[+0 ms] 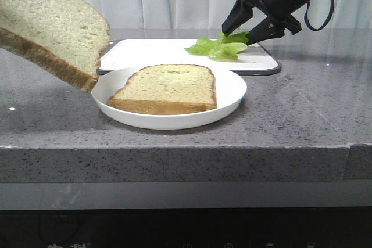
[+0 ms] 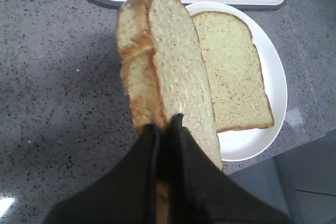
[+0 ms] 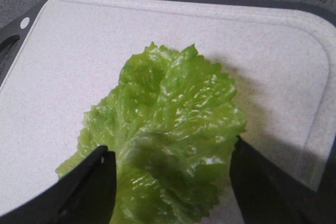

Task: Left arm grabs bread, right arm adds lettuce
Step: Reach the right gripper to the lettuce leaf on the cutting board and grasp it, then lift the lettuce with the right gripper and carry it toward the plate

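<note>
i'm seeing my left end effector clamped tight on the bread, its 2 black fingers pinching the slice's edge, and the slice is hanging tilted in the air at the left, above the grey speckled surface and just beside the white plate's rim. a second, flatter slice is lying flat on that plate. my right end effector is sitting wide open over the lettuce, 1 finger on each side of the leaves and gripping nothing. in the right wrist view the lettuce is lying spread on the white cutting board, between the open fingers, and i'm not able to tell whether the tips are touching the leaf. the board is sitting behind the plate, its dark rim near the plate's far edge.
</note>
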Tool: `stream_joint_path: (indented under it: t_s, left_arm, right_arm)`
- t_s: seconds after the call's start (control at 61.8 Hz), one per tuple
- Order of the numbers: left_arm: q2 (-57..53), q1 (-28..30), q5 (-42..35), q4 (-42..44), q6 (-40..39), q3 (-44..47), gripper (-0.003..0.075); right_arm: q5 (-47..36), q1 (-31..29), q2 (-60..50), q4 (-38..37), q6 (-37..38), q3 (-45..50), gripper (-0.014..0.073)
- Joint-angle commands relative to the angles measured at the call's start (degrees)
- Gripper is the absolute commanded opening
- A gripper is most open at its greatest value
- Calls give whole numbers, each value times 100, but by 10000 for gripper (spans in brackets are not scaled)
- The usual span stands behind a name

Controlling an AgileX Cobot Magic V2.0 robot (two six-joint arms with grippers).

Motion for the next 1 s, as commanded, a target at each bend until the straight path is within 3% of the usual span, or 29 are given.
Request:
stream_joint_path:
  t_s: [0.0, 0.065, 0.34, 0.567, 0.842, 0.987]
  left_arm:
    - [-129, 21, -227, -271, 8, -159, -20]
    - [-129, 21, -227, -271, 8, -159, -20]
    - [-129, 21, -227, -271, 8, -159, -20]
    - [-129, 21, -227, -271, 8, -159, -20]
    - [-129, 21, -227, -271, 8, -159, -20]
    - [-129, 21, -227, -271, 8, -159, -20]
  right_arm:
    - [31, -25, -322, 382, -67, -199, 485]
    - [83, -7, -310, 394, -67, -199, 451]
    - [95, 15, -310, 424, -109, -199, 131]
    - [48, 9, -410, 444, -109, -199, -62]
    - [403, -6, -1102, 449, -109, -156, -66]
    - [505, -1, -1882, 496, -221, 336, -66]
